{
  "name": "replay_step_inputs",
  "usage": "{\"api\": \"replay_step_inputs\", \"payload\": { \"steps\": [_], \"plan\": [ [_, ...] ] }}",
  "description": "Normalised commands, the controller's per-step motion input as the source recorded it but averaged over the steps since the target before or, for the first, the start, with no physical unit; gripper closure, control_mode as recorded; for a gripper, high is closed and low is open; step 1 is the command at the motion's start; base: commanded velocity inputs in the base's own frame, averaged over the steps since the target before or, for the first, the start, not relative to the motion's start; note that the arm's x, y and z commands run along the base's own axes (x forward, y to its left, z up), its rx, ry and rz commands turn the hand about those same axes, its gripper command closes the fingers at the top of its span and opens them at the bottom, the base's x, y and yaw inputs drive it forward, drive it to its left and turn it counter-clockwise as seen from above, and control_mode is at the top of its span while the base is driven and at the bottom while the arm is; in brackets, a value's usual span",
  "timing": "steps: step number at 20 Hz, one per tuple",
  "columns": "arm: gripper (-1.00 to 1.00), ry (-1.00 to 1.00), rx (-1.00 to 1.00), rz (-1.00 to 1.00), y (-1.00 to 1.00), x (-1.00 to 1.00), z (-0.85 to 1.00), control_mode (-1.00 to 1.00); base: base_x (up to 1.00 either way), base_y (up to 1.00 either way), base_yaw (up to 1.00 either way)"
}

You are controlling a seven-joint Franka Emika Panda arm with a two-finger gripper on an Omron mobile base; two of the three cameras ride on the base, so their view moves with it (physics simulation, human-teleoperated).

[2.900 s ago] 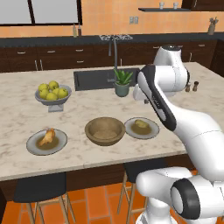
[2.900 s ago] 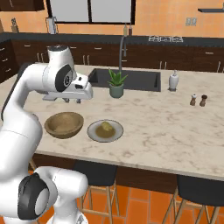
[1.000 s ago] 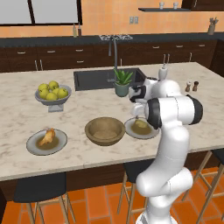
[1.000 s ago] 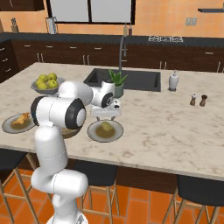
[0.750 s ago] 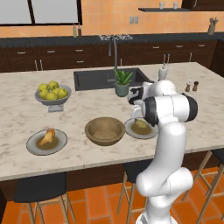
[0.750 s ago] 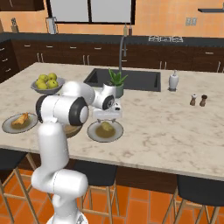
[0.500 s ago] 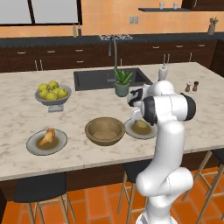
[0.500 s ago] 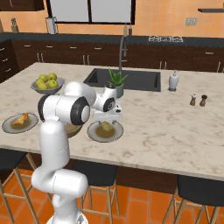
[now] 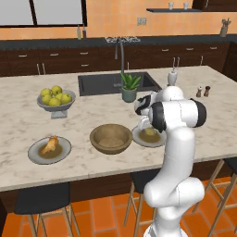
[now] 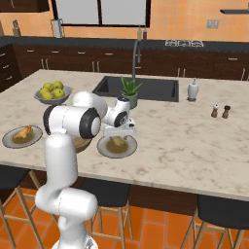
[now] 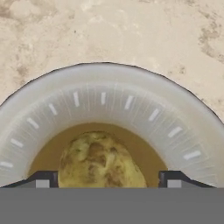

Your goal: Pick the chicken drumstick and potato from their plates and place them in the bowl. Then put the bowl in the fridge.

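We found the end effector (image 11: 105, 179) low over the potato (image 11: 101, 161) – its fingers spread wide on either side, apart from it. The potato lay on its plate (image 11: 131, 103) on the surface (image 9: 92, 115), beside the wooden bowl (image 9: 110, 138).

Orange walls (image 9: 111, 18), dark cabinets (image 10: 97, 63), marble island (image 10: 194, 146), terracotta floor (image 9: 106, 217).
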Motion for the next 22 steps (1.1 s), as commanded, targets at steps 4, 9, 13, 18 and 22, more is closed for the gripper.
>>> {"api": "replay_step_inputs", "payload": {
  "steps": [4,9,13,18,22],
  "plan": [
    [1.0,0.0,0.0,0.0,0.0,-0.07,0.0,-1.0,0.0,0.0,0.0],
    [1.0,0.0,0.0,-0.07,0.0,-0.45,0.32,-1.0,0.0,0.0,0.0],
    [1.0,0.0,-0.02,-0.23,0.36,-0.42,0.95,-1.0,0.0,0.0,0.0],
    [1.0,0.0,-0.07,-0.26,0.97,-0.43,0.71,-1.0,0.0,0.0,0.0],
    [1.0,0.0,-0.02,-0.23,1.0,-0.35,0.34,-1.0,0.0,0.0,0.0]
  ]
}}
